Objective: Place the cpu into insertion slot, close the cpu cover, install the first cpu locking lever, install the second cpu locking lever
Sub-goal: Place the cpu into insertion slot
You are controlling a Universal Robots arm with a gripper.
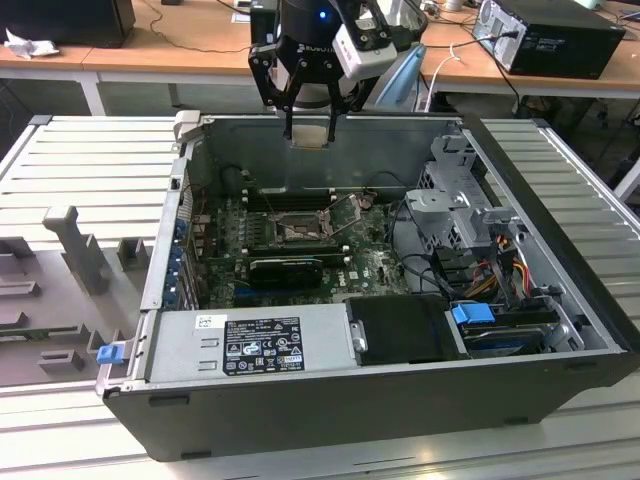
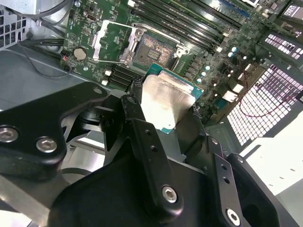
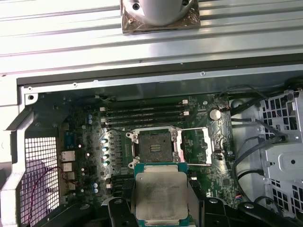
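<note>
So far nothing is seated: high in the exterior view's centre, the gripper (image 1: 309, 128) clenches the cpu (image 3: 160, 196) over the empty insertion slot (image 3: 154, 144); the cpu cover (image 3: 196, 146) lies open.

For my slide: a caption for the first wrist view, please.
Hand holds the cpu; insertion slot empty, cpu cover open.

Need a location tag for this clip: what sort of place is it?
Probably a robotics lab: an end effector holding the cpu above an opened computer case on a ribbed metal table, wooden desks behind.
</note>
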